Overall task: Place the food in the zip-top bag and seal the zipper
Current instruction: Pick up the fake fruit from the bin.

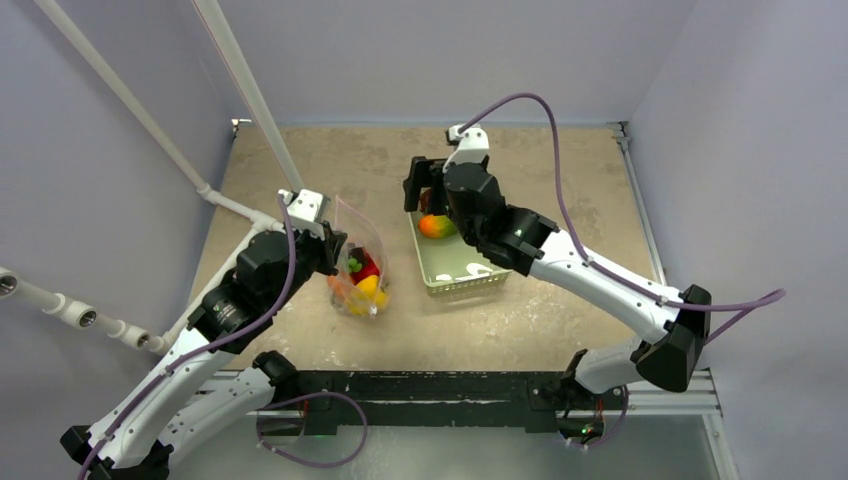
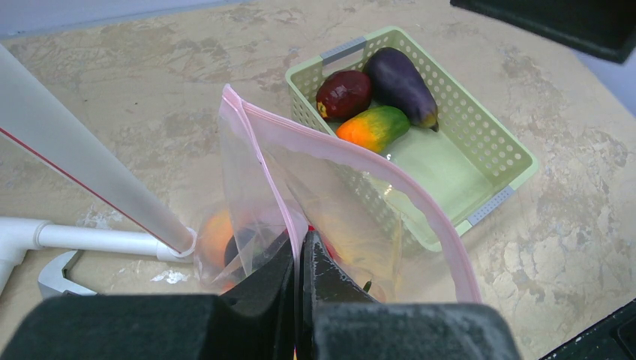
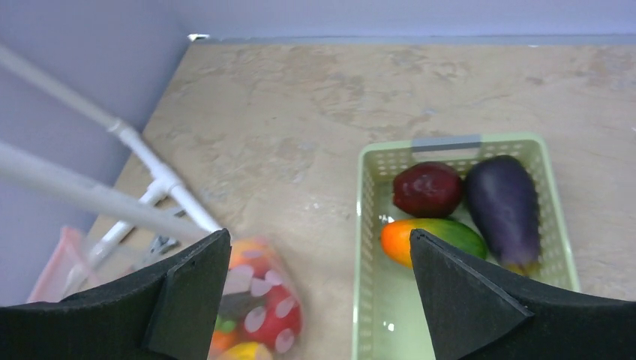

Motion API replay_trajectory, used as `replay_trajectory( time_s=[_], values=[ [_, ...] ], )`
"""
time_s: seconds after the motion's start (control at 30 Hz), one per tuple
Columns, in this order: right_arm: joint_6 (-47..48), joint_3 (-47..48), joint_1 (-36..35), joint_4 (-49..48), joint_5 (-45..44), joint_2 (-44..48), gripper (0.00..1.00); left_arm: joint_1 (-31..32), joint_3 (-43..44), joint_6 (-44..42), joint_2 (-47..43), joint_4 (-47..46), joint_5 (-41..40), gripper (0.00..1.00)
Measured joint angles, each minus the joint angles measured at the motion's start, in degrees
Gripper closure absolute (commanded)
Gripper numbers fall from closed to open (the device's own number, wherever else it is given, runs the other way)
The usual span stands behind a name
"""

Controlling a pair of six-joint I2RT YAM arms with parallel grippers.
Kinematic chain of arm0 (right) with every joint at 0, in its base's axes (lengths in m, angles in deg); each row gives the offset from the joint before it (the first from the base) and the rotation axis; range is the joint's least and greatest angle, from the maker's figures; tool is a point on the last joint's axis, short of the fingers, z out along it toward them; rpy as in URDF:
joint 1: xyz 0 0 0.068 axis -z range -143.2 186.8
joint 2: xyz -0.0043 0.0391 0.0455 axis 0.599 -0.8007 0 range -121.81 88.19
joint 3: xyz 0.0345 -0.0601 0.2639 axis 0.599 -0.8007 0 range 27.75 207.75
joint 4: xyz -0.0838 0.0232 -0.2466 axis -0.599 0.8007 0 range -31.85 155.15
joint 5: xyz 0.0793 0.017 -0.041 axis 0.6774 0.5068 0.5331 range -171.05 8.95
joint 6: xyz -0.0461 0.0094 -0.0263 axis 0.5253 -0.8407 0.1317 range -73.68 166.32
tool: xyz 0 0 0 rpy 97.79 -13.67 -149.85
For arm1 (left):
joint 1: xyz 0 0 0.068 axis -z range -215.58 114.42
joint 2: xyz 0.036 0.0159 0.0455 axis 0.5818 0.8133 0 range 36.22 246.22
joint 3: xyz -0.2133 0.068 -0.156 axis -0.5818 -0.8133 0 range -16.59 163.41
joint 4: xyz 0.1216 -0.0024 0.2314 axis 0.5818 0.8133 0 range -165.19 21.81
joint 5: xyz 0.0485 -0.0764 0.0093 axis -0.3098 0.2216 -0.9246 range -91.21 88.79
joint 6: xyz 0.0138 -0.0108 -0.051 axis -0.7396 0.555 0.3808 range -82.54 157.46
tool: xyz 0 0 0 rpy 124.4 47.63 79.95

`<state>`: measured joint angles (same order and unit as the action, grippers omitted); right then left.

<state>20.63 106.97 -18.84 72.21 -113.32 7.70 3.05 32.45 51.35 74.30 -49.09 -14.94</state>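
Observation:
The clear zip-top bag [image 1: 358, 262] stands open on the table, with red, yellow and orange food [image 1: 364, 281] inside. My left gripper [image 2: 300, 240] is shut on the bag's near rim, pinching the pink zipper [image 2: 420, 202] strip. The rest of the strip arcs open. In the pale green basket [image 2: 495, 180] lie a dark red plum [image 2: 343, 94], a purple eggplant [image 2: 401, 82] and an orange-green fruit [image 2: 373, 127]. My right gripper [image 3: 319, 247] hangs open and empty above the basket [image 3: 367, 225], with the orange-green fruit [image 3: 431, 238] just beyond its right finger.
A slanted white pipe [image 1: 250, 90] and a jointed pipe frame [image 1: 215, 195] stand close to the bag's left side. Lilac walls close in the table on the left, back and right. The basket's near half [image 1: 470, 280] holds nothing.

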Motion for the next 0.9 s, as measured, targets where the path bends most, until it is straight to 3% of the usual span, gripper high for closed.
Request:
replay_trajectory(
  time_s=[0.47, 0.9],
  values=[
    [-4.09, -2.4, 11.52, -0.02, 2.89, -8.17, 0.03, 0.0, -0.02, 0.0, 0.04, 0.0, 0.0, 1.0],
    [-7.1, -3.69, 15.39, -6.54, 8.04, -19.1, 0.01, 0.0, -0.02, 0.0, 0.02, 0.0, 0.0, 1.0]
  ],
)
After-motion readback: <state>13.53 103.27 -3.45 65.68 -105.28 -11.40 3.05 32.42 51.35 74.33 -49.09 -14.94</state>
